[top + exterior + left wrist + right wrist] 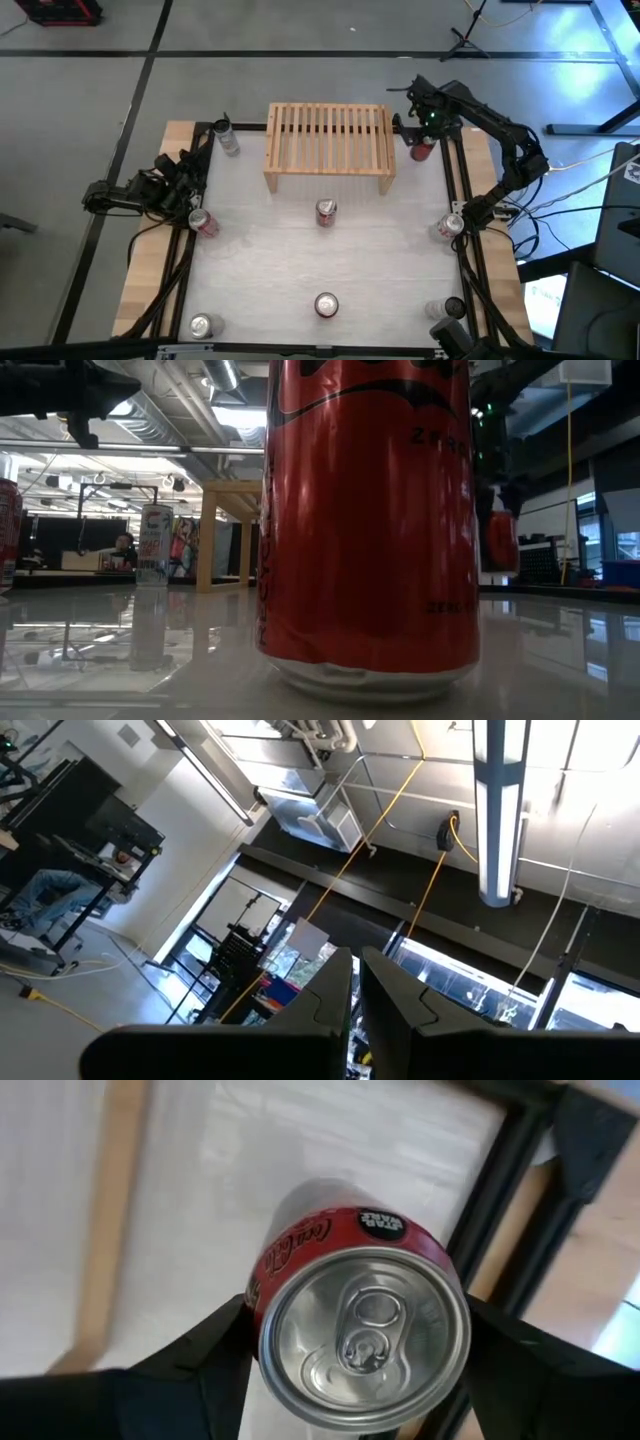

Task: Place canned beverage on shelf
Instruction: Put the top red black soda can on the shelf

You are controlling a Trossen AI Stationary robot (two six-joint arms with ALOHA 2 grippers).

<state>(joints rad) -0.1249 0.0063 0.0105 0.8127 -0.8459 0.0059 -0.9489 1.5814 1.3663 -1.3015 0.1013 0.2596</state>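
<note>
A red beverage can (422,150) is at the table's far right, just off the right end of the light-wood slatted shelf (330,140). My right gripper (424,128) points down over it, its fingers on either side of the can's upper part (365,1330). In the low view this can (500,540) shows under the dark gripper, its base a little above the table line. At the table's left edge, my left gripper (356,990) is shut on nothing and points up at the ceiling. My right gripper pinches the can between its two fingers (225,1345), just below the top rim (262,1315), on opposite sides. The fingers come from above, pointing down. The can stays upright, lid up, and looks lifted slightly clear of the table.
Several other cans stand on the white mat: a pale one (228,137) at the far left, red ones at the left (203,222), centre (327,212) and near centre (326,305), and a pale one at the right (450,226). A black frame (462,200) borders the mat.
</note>
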